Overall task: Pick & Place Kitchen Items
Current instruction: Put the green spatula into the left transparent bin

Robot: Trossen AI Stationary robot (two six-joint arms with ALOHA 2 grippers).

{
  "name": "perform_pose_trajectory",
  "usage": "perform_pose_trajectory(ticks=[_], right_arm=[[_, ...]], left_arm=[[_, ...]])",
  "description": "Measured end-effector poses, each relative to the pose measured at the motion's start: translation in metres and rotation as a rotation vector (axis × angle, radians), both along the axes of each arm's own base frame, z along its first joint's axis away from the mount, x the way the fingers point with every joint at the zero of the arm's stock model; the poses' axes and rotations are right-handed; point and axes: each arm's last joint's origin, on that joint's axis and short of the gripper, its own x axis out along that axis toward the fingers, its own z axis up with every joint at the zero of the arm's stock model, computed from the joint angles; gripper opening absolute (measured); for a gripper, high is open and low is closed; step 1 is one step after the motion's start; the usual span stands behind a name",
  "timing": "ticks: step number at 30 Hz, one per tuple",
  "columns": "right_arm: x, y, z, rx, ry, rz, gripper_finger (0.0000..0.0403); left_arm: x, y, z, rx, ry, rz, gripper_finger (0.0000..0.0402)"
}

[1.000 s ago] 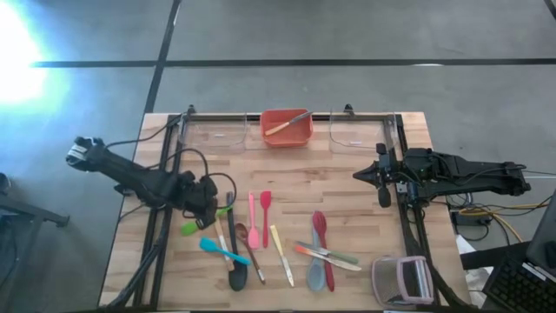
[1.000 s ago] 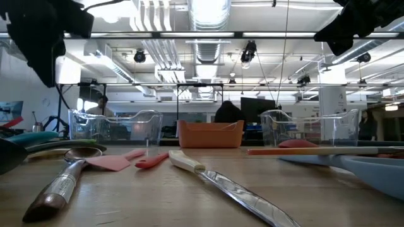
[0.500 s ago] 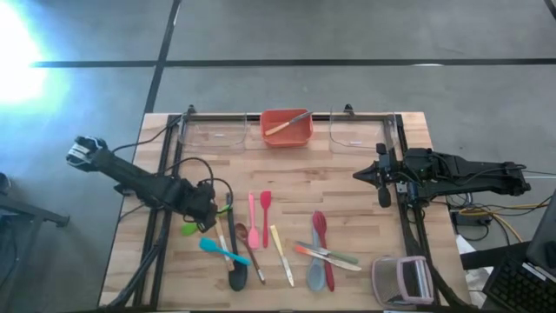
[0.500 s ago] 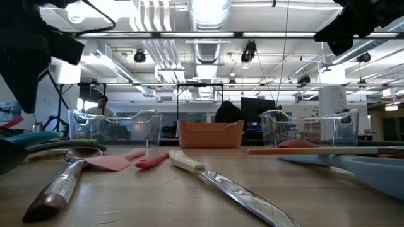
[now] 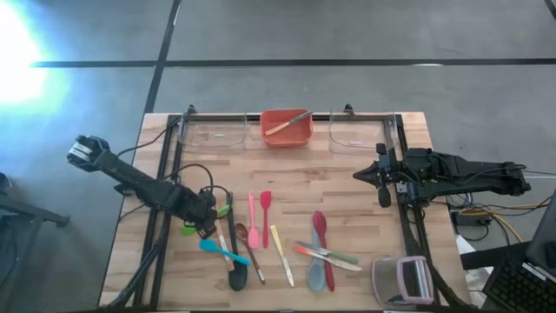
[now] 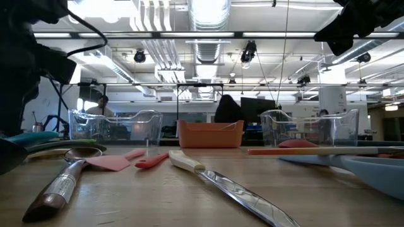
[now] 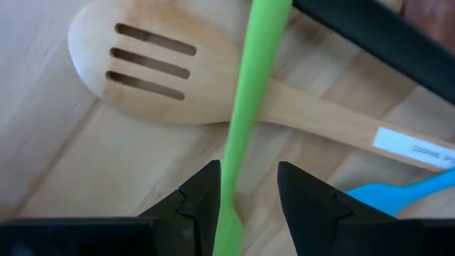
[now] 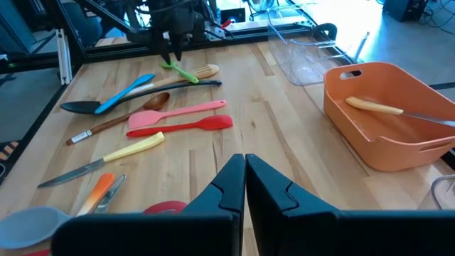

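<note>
My left gripper (image 5: 207,222) is open over the left group of utensils. In the left wrist view its two fingers (image 7: 249,174) stand on either side of the green utensil's slim handle (image 7: 249,107), which lies across a pale wooden slotted spatula (image 7: 156,71) on the table. The green utensil's head (image 5: 188,229) shows beside the gripper. A blue spatula (image 5: 217,250) and a black spoon (image 5: 234,261) lie close by. My right gripper (image 5: 358,175) is shut and empty, held above the table's right side (image 8: 245,160).
Pink (image 5: 253,222) and red (image 5: 266,209) spatulas, a yellow-handled knife (image 5: 281,255), a red spoon (image 5: 320,228) and a grey spoon (image 5: 317,274) lie mid-table. An orange bin (image 5: 265,130) holding a knife stands at the far edge between two clear bins (image 5: 213,135) (image 5: 356,130).
My left gripper has moved toward the table's near edge, from beside the black spoon's handle to over the green utensil. My right arm has kept still.
</note>
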Motion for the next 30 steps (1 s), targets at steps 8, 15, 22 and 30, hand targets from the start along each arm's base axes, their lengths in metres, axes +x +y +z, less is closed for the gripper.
perform_pose_trajectory(ticks=[8,15,22,30], right_arm=[[0.000,0.000,0.000,0.000,0.000,0.000,0.0008],[0.000,0.000,0.000,0.000,0.000,0.000,0.0008],[0.000,0.000,0.000,0.000,0.000,0.000,0.0008],[0.000,0.000,0.000,0.000,0.000,0.000,0.0008]], left_arm=[[-0.004,0.001,-0.012,0.001,0.002,-0.011,0.0142],[-0.007,0.002,-0.030,-0.023,-0.028,-0.014,0.0142],[-0.012,0.005,-0.040,-0.024,-0.030,-0.014,0.0142],[-0.013,0.006,-0.042,0.001,-0.026,-0.025,0.0084]])
